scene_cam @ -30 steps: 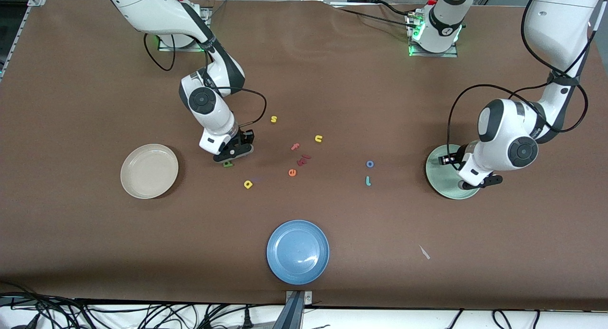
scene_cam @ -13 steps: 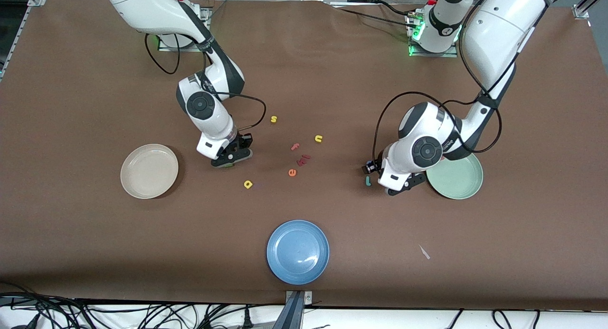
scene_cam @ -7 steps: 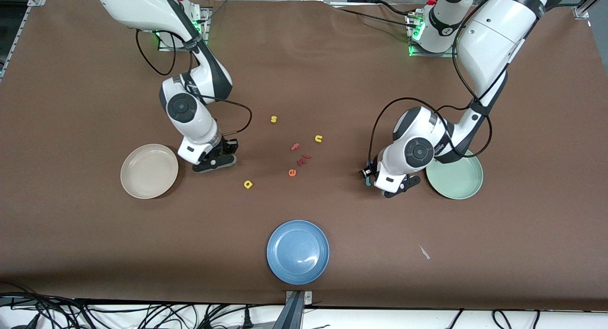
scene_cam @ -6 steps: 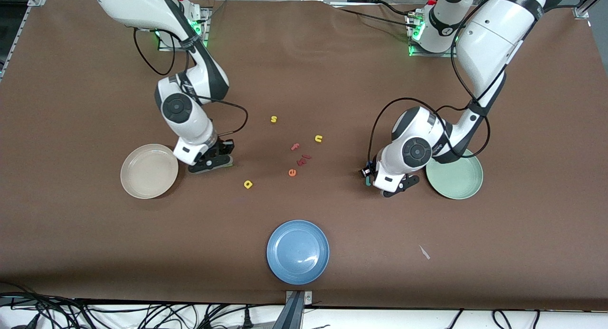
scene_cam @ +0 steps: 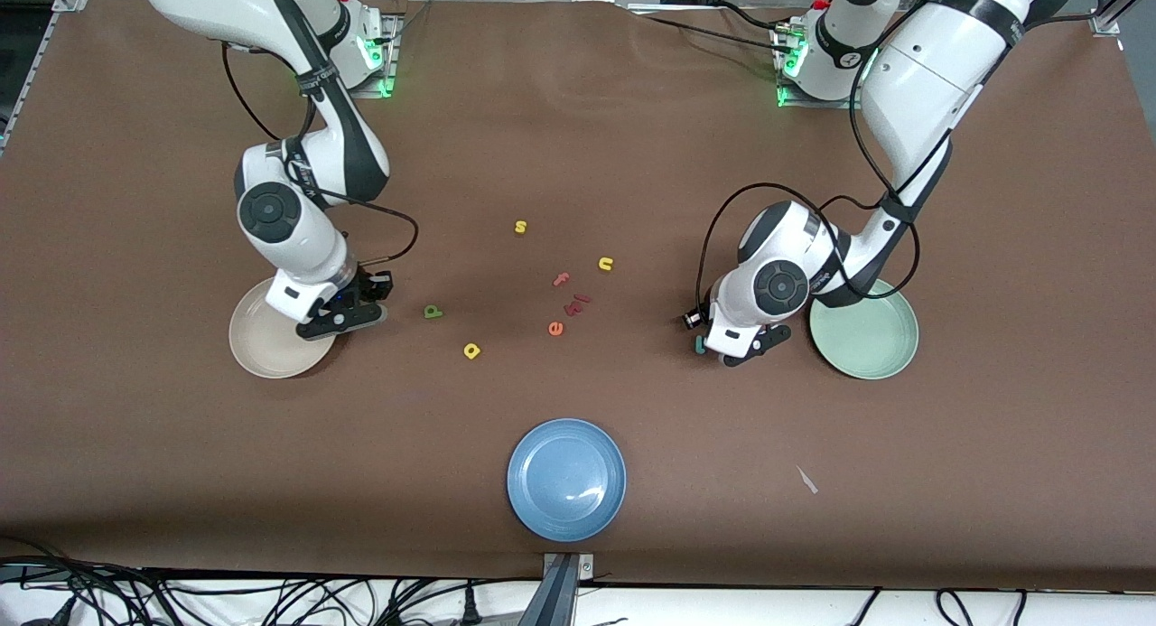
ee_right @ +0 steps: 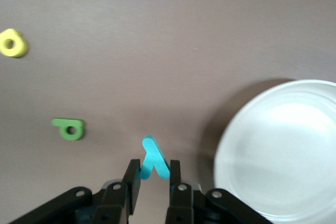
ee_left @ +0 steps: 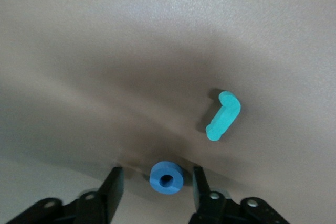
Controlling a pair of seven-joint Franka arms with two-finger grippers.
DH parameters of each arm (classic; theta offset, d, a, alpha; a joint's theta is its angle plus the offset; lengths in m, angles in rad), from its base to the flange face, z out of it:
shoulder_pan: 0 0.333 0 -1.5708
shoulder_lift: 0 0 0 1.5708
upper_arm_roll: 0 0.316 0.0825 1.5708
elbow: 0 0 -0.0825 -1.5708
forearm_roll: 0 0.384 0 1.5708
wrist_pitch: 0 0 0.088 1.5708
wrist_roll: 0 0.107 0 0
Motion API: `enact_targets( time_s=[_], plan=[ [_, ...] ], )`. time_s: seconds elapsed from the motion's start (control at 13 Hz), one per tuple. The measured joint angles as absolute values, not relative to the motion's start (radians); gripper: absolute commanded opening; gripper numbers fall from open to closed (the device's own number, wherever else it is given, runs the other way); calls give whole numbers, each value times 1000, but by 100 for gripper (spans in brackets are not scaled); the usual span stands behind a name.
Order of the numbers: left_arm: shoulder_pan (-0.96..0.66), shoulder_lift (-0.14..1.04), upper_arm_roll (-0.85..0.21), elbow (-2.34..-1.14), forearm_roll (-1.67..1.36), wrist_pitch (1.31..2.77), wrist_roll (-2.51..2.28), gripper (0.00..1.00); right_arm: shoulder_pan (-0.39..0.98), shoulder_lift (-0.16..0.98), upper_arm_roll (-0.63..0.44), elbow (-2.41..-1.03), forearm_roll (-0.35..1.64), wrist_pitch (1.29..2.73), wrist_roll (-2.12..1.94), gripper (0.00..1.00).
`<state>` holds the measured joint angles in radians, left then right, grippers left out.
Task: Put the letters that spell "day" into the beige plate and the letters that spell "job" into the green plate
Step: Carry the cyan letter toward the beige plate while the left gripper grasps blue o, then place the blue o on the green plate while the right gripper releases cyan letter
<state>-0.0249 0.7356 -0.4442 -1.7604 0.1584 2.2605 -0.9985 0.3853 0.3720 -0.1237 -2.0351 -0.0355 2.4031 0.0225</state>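
My right gripper (ee_right: 154, 165) is shut on the teal "y" (ee_right: 154, 161) and hangs (scene_cam: 340, 319) just beside the rim of the beige plate (scene_cam: 271, 341) (ee_right: 273, 150). The dark green letter (scene_cam: 433, 312) (ee_right: 69, 129) and the yellow rounded letter (scene_cam: 470, 350) (ee_right: 12, 43) lie on the table. My left gripper (ee_left: 156, 174) (scene_cam: 727, 344) is low beside the green plate (scene_cam: 865, 332), open, with the blue ring "o" (ee_left: 167, 177) between its jaws and a gap on each side. The teal "j" (ee_left: 223, 115) (scene_cam: 699, 344) lies close by. The salmon-red letter (scene_cam: 574, 304) sits mid-table.
A blue plate (scene_cam: 566, 479) stands near the table's front edge. Mid-table lie an orange "e" (scene_cam: 555, 329), a pink "f" (scene_cam: 561, 279), a yellow "n" (scene_cam: 605, 264) and a yellow "s" (scene_cam: 520, 227). A small white scrap (scene_cam: 806, 480) lies toward the left arm's end.
My right arm has carried the teal "y" from the green letter toward the beige plate, uncovering that letter. My left gripper's jaws have widened around the blue ring.
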Motion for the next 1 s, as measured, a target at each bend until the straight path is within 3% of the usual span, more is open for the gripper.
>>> enact_targets(
  time_s=[0.54, 0.69, 0.77, 0.93, 1.0],
  plan=[
    [-28, 736, -444, -1762, 158, 2307, -1029, 35, 334, 377, -226, -2040, -35, 2379, -33, 18],
    [-28, 736, -444, -1762, 158, 2310, -1032, 30, 287, 389, -228, -2042, -35, 2379, -82, 23],
    [-28, 736, -444, -1763, 158, 2310, -1033, 23, 272, 396, -228, -2043, -35, 2379, -96, 41],
    [-28, 736, -444, -1762, 158, 2311, -1033, 14, 267, 413, -227, -2043, -35, 2380, -99, 100],
    [-28, 735, -444, -1762, 158, 2311, -1033, 11, 267, 416, -224, -2043, -34, 2381, -99, 100]
  ],
)
